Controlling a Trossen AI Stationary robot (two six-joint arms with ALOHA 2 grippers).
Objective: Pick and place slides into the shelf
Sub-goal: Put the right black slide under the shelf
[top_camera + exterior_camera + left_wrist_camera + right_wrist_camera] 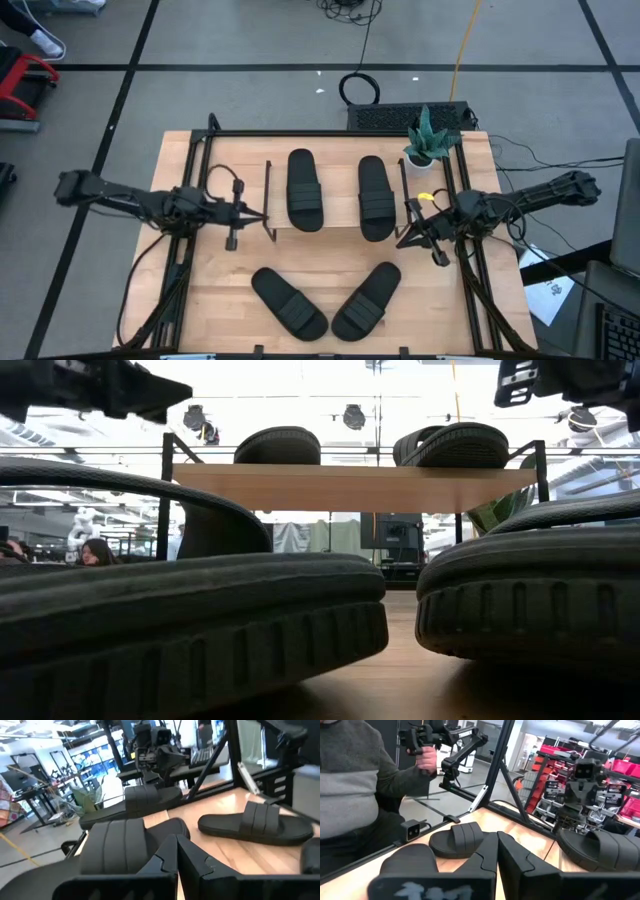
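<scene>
Two black slides lie sole-down, side by side, on the shelf's light plank top, and they also show in the low view. Two more slides lie sole-down on the table near its front edge, toes angled toward each other. My left gripper is shut and empty, hovering just off the shelf's left end. My right gripper is shut and empty off the shelf's right end. Each wrist view shows its own shut fingers.
A small potted plant stands at the table's far right, behind the right arm. Black rails frame the tabletop. A person in a grey sweater is near the table's front edge. Bare wood lies left of the front slides.
</scene>
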